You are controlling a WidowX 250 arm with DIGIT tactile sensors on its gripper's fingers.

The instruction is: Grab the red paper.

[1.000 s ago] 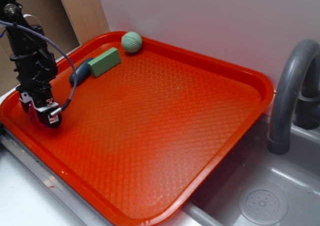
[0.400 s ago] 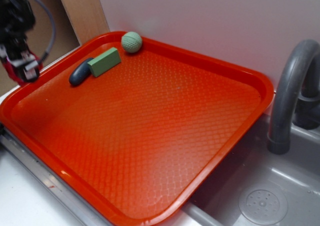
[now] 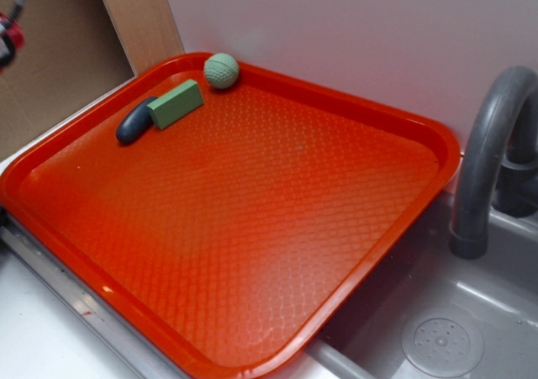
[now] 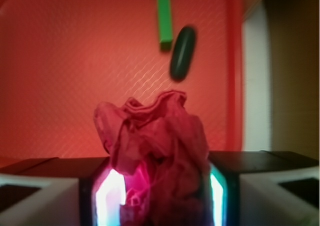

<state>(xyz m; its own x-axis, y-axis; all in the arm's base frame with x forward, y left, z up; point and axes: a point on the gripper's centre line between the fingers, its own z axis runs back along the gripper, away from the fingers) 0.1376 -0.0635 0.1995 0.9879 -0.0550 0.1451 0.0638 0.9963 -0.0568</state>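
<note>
Crumpled dark red, the red paper [image 4: 152, 151] sits wedged between the two fingers of your pincer [image 4: 160, 196], which is clenched on it from both sides. The wrist view shows the wad bulging up above the pads, so the hold looks secure, though you cannot see how deep it sits.

Judging from that, the grab itself looks done. The pincer is lifted well clear of the orange-red tray [image 3: 395, 123]; in the exterior view only a sliver of red at the top left edge [image 3: 7, 39] shows, too small to tell what part it is. What may be left is only to hold the wad steady.

On the tray you have three other things, all grouped at its far corner: a green ball [image 3: 221, 70] against the rim, a green block [image 3: 176, 103] just beside it, and a dark oval piece [image 3: 134, 123] touching or nearly touching the block. None of them is near the pincer. A grey faucet [image 3: 492, 160] and sink basin [image 3: 437, 337] stand off to the side of the tray. Nothing appears to stand in your way.
</note>
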